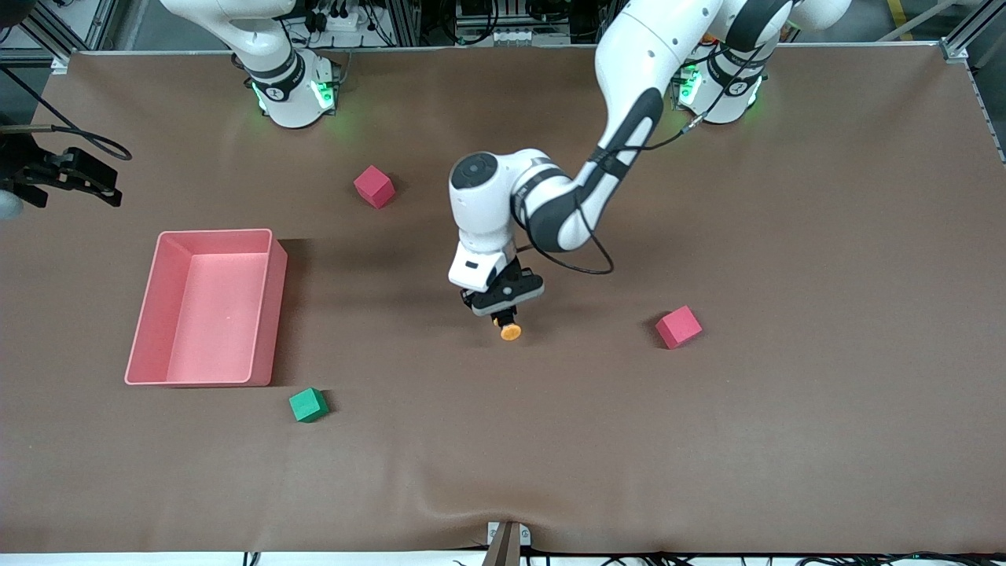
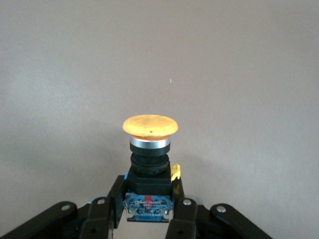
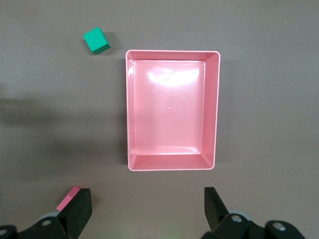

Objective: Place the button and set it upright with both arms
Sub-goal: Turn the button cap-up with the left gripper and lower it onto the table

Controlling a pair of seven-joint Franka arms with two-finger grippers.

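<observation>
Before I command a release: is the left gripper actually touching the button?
Touching. In the left wrist view the left gripper has both fingers pressed against the black body of the button, no gap showing.

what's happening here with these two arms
The left gripper is shut on the button, holding it by its dark body with the orange cap pointing away from the fingers, over the middle of the brown table. The right gripper is open and waits above the empty pink bin at the right arm's end of the table. Two red cubes and a green cube lie on the table, untouched.
</observation>
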